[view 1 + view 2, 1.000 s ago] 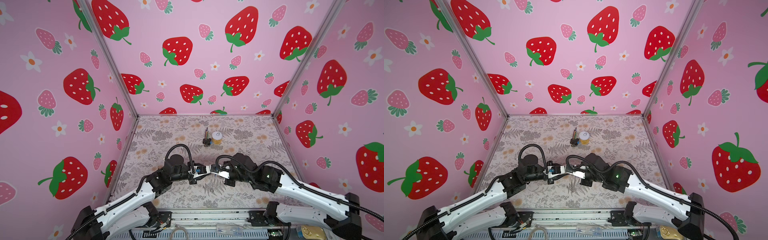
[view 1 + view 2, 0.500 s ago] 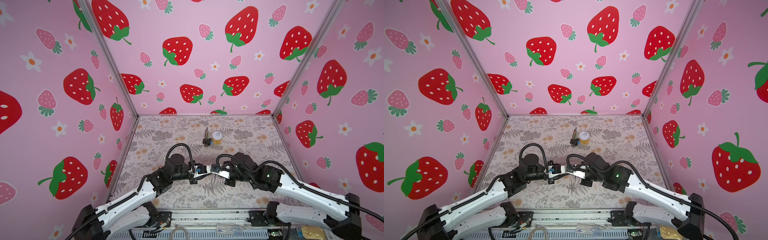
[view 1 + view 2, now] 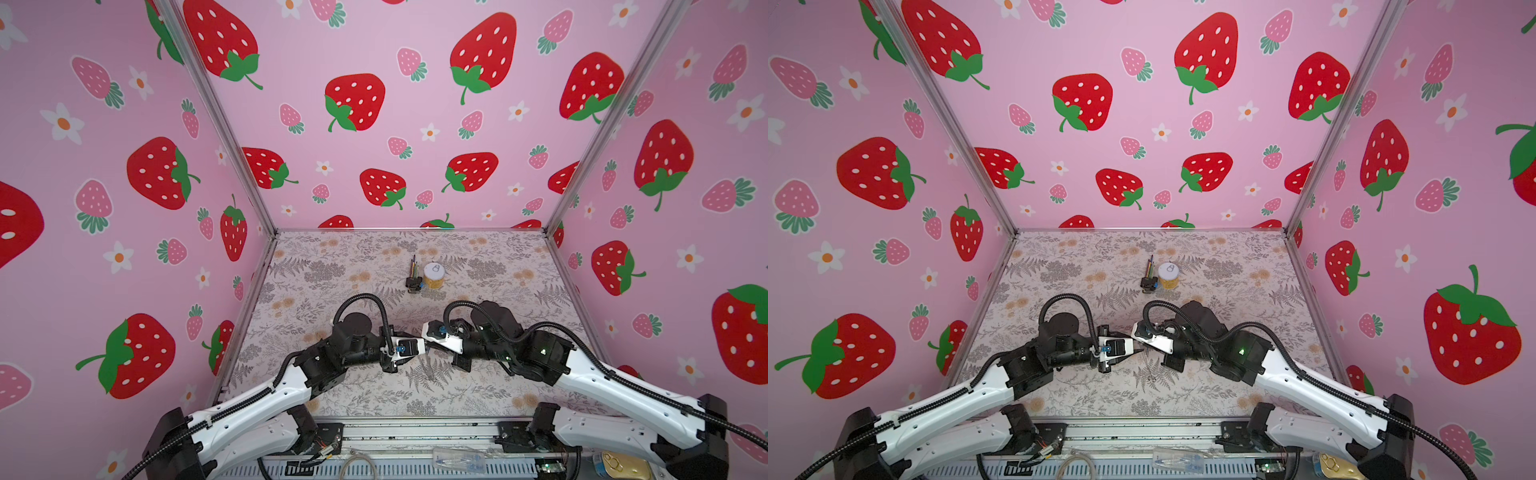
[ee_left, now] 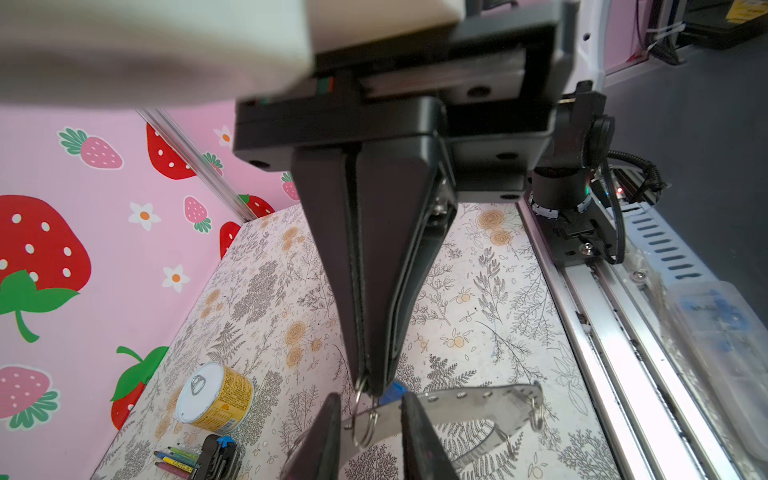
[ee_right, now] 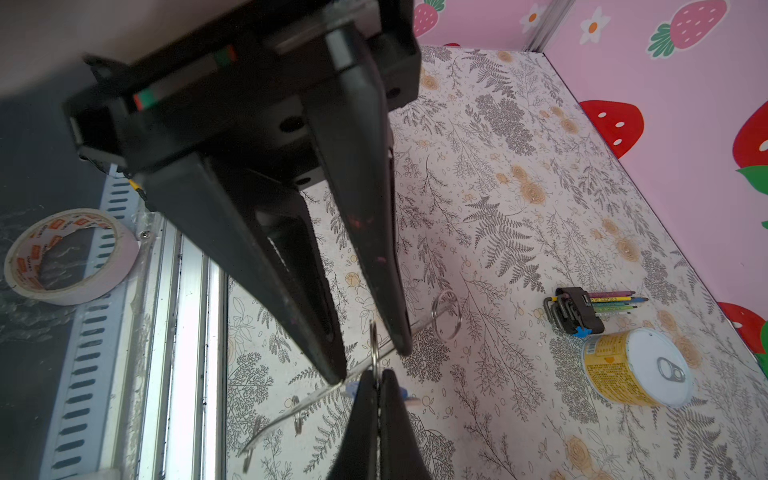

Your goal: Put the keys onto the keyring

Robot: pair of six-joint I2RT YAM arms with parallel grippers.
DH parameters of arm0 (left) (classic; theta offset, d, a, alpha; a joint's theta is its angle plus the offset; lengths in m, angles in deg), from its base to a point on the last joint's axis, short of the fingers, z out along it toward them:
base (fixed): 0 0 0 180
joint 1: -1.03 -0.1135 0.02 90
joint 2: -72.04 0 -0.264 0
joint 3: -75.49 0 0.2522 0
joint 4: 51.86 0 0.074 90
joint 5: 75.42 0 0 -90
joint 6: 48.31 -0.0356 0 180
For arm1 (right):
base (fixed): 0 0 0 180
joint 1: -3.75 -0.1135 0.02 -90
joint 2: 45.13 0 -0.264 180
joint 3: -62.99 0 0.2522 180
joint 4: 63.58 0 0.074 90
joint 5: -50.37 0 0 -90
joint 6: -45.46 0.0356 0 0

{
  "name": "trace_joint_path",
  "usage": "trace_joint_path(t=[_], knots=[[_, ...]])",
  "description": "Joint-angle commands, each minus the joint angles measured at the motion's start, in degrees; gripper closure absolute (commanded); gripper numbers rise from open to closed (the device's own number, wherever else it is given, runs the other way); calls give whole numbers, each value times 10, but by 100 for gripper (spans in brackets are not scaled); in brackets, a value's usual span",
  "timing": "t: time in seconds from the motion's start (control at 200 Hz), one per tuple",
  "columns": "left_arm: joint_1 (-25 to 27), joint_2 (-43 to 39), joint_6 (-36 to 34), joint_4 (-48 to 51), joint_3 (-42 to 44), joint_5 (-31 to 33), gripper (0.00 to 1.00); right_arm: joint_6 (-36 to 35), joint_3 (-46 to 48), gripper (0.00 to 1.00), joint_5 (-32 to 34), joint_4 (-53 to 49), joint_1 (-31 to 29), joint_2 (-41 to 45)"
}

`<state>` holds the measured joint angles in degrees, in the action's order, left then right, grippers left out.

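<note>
1. Left wrist view: the right gripper (image 4: 370,384) points toward the camera with its fingers pressed together. It is pinching the keys (image 4: 392,392), a blue tag that peeps out just behind its tip. A small split ring (image 4: 362,417) hangs just below that tip.
2. Same view: the left gripper (image 4: 371,397) has its fingers apart. The flat face of the keyring (image 4: 469,401) spans the gap between them and runs on past one finger, with little rings along its edge. Whether the fingers press on the band I cannot tell.
3. Right wrist view: the keyring (image 5: 282,422) shows only as a thin edge-on line passing both tips of the left gripper (image 5: 371,362). The tag shows as blue slivers either side of the right gripper's closed fingers (image 5: 361,415).
4. This view also shows a tape roll (image 5: 70,255), lying behind the left gripper.
5. In both top views the grippers meet tip to tip, and the tag is too small to make out. The yellow can (image 3: 433,275) and black clip (image 3: 412,283) sit just beside each other, well beyond both grippers.
</note>
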<state>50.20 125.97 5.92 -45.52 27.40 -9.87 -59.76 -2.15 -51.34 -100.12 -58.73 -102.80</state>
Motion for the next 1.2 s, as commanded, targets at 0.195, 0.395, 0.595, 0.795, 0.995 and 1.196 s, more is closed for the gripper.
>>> trace_joint_path(t=[0.195, 0.395, 0.595, 0.795, 0.995, 1.196], knots=[[4, 1, -17, 12, -7, 14, 84, -3, 0, 100, -22, 18, 1, -1], [4, 12, -14, 25, -17, 8, 100, -5, 5, 100, -20, 31, 0, 5], [-7, 9, 46, -11, -15, -27, 100, -14, 55, 66, 63, 58, 1, 50], [-43, 5, 122, -106, 7, -101, 100, 40, 144, 58, 74, 160, 8, 153], [-53, 7, 139, -124, 10, -104, 100, 87, 155, 57, 48, 217, 8, 123], [-54, 9, 139, -125, 10, -98, 100, 93, 161, 60, 28, 254, 8, 102]])
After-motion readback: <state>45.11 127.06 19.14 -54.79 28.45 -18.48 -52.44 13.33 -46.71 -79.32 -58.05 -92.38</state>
